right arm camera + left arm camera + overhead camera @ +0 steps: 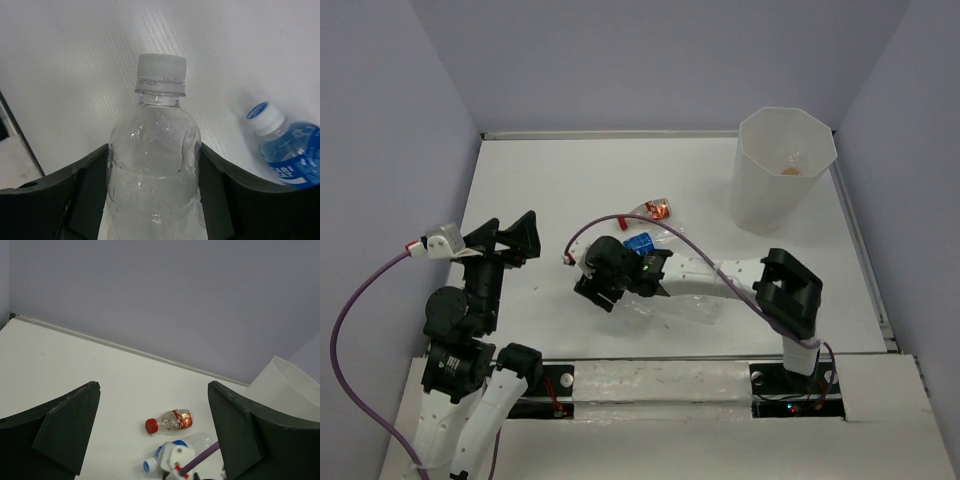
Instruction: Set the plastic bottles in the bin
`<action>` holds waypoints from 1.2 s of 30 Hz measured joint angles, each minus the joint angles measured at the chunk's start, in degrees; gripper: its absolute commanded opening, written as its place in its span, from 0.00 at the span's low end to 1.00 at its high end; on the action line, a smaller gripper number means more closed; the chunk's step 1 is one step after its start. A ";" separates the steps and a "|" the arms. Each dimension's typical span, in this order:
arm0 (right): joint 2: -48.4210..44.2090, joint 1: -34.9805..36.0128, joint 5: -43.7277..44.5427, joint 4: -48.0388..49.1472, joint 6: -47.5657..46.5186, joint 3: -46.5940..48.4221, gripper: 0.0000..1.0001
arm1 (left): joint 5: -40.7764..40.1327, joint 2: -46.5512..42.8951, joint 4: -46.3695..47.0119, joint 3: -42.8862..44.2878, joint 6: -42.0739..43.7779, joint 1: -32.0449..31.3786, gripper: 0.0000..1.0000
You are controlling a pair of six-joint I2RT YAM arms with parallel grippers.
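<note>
Right end effector (154,150) pinched clear white-capped bottle (154,175) below shoulder, pads touching both sides. Bottle was held just above surface (550,180), beside blue-labelled bottle (287,152). Best: grip firmly without crushing, lift straight, then swing to bin (760,200). Left end effector (152,387) gaped wide, empty.

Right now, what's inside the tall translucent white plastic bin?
Inside the bin, a small orange patch and a pale glint show low down, perhaps a bottle; too small to tell. The near wall hides the remaining floor.
</note>
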 measured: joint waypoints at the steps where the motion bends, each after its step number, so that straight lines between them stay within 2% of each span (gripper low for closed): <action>1: -1.84 0.00 0.81 0.63 0.11 -0.26 0.56 | 0.00 0.00 -0.02 0.00 0.00 0.00 0.99; 9: -25.53 -2.43 11.89 15.08 -4.20 -1.70 0.50 | 0.02 -0.24 -0.02 0.00 0.00 0.02 0.99; 14: -33.99 -18.08 17.81 30.23 -6.38 -2.64 0.47 | 0.42 -0.74 0.02 -0.04 -0.02 -0.39 0.99; 15: -34.69 -24.50 19.39 33.97 -6.67 -2.86 0.47 | 0.50 -0.76 0.04 -0.07 -0.02 -0.55 0.99; 19: -32.52 -38.40 23.93 43.01 -6.93 -2.91 0.47 | 0.85 -0.81 0.02 -0.33 -0.02 -1.16 0.99; 22: -28.20 -45.18 25.66 49.86 -7.89 -2.84 0.47 | 1.03 -0.81 0.04 -0.33 0.00 -1.20 0.99; 26: -21.33 -52.00 26.43 53.79 -7.37 -2.36 0.48 | 1.11 -0.79 0.02 -0.33 0.00 -1.22 0.99; 30: -16.90 -55.95 26.77 54.66 -5.11 -2.36 0.51 | 1.31 -0.74 0.02 -0.33 0.00 -1.22 0.99; 31: -15.89 -56.83 26.88 54.95 -4.24 -2.58 0.52 | 1.31 -0.74 0.02 -0.33 0.00 -1.22 0.99; 33: -15.39 -57.46 27.19 56.39 -2.19 -4.07 0.79 | 1.31 -0.74 0.02 -0.33 0.00 -1.22 0.99; 34: -15.39 -57.59 27.34 56.94 -1.33 -4.83 0.99 | 1.33 -0.72 0.02 -0.33 0.00 -1.22 0.99; 36: -15.39 -57.77 27.61 57.75 0.44 -5.86 1.00 | 1.40 -0.72 0.02 -0.33 0.00 -1.22 0.99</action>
